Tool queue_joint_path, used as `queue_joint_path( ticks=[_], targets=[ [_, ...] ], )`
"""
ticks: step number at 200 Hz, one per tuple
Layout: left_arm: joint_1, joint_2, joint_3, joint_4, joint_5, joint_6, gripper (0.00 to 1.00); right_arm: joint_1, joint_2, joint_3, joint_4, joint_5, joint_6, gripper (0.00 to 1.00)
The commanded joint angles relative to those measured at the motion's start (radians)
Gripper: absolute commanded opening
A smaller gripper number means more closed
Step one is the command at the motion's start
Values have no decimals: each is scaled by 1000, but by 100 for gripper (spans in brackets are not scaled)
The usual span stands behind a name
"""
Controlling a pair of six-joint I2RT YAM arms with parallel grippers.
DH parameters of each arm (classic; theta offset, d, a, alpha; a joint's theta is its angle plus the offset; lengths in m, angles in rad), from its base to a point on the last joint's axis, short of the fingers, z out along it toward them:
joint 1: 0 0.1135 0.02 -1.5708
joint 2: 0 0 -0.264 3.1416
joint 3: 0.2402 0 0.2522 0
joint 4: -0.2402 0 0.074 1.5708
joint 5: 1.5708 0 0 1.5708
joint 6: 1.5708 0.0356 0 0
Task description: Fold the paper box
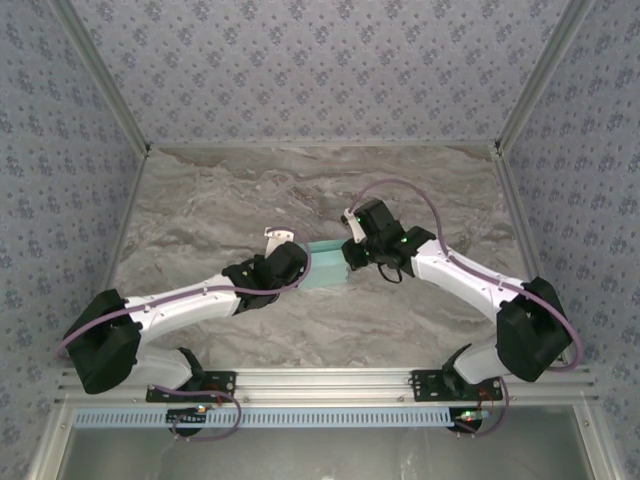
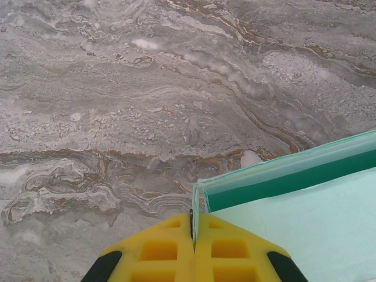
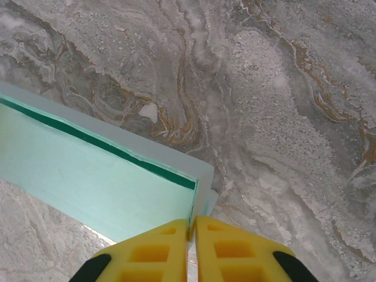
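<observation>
Pale aqua thin-card paper box (image 1: 325,268) mid grey marble table (image 1: 220,200), long axis L-R btwn arms. L gripper (image 2: 192,220) clamped on its left end edge, R gripper (image 3: 191,222) clamped on right end. Both equally near.

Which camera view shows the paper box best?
The right wrist view: the paper box is large, its long edge clear. The left wrist view gives one corner; the top view shows it small.
</observation>
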Motion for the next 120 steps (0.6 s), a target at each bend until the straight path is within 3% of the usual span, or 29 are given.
queue_joint_path(
  ticks=[1,120],
  targets=[
    [-6,21,-21,-23,6,-23,0,19,24,49,-40,8,8,11],
    [-6,41,-11,-23,-14,-74,0,74,56,79,-82,45,186,6]
  ],
)
